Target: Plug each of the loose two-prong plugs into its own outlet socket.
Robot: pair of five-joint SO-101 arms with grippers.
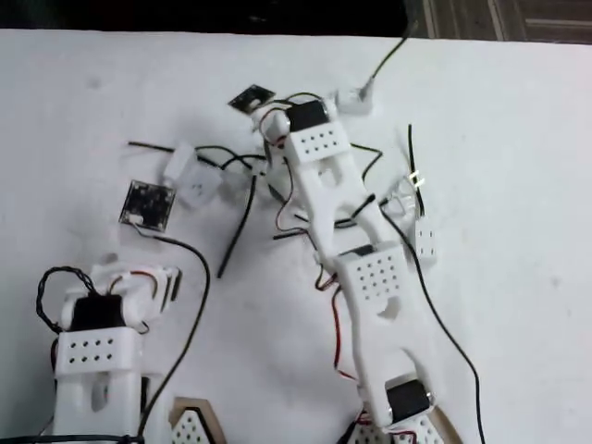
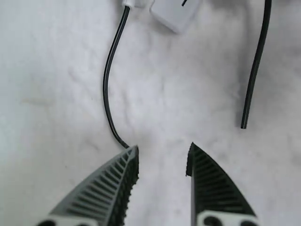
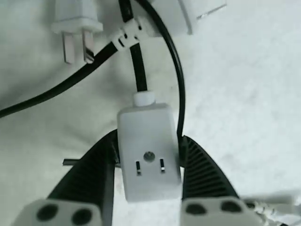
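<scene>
Clamped by the right gripper point(image 3: 148, 140) on both flanks: the white outlet socket point(image 3: 149, 165), slotted face toward the wrist camera, black cord point(image 3: 137, 70) leaving its far end. Sits toward the far edge of the table point(image 1: 518, 139), about midway along it. Just beyond, lying loose with prongs bare, a white two-prong plug point(image 3: 77, 21), not yet mated with anything, just beside a second black cord point(image 3: 47, 96). Toward the table's near left corner, the left gripper point(image 2: 162, 148): pincer apart, nothing between, hovering over bare cover beside a thin black lead point(image 2: 109, 84) running to a white block point(image 2: 176, 14). Likely trouble from here, offered as judgement: dragging of the neighbouring plug and cords with any lift of the socket, owing to the tangle of leads across and around it; twisting of the smooth block within a side-only pinch under the push of a plug; prongs landing on the face beside the slots through poor line-up; snagging of a fingertip on a crossing cord. Beneath everything, a white, faintly rumpled cover point(image 2: 56, 103), perhaps soft enough to ruck and shift small parts. Past the far edge, a dark band, and at the far right corner a glimpse of grey striped flooring point(image 1: 499, 17).
</scene>
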